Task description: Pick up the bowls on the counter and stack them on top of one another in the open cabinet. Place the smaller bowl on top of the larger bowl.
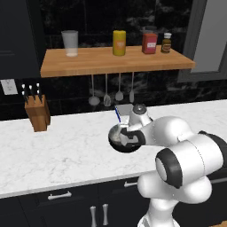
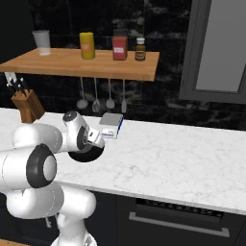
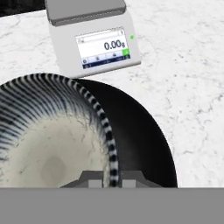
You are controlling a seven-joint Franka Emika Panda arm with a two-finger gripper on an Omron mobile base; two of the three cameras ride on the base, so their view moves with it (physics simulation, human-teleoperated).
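The smaller bowl (image 3: pixel 48 144), silvery-grey with a dark striped rim, overlaps the left side of the larger glossy black bowl (image 3: pixel 140 135) on the white marble counter (image 3: pixel 188 65). My gripper (image 3: pixel 111 181) reaches down over them, its two fingertips tight on either side of the smaller bowl's rim. From the left base, the smaller bowl (image 1: pixel 116 134) sits just above the black bowl (image 1: pixel 126 147), with the gripper (image 1: pixel 125 137) on it. From the right base, the hand hides most of the black bowl (image 2: pixel 86 156). The open wooden shelf (image 1: pixel 97 62) hangs above.
A grey digital scale (image 3: pixel 92 35) stands just behind the bowls. On the shelf are a glass tumbler (image 1: pixel 70 43), a yellow canister (image 1: pixel 119 43), a red box (image 1: pixel 149 43) and a jar (image 1: pixel 166 43). Utensils (image 1: pixel 106 95) hang below it. A knife block (image 1: pixel 37 113) stands at the left.
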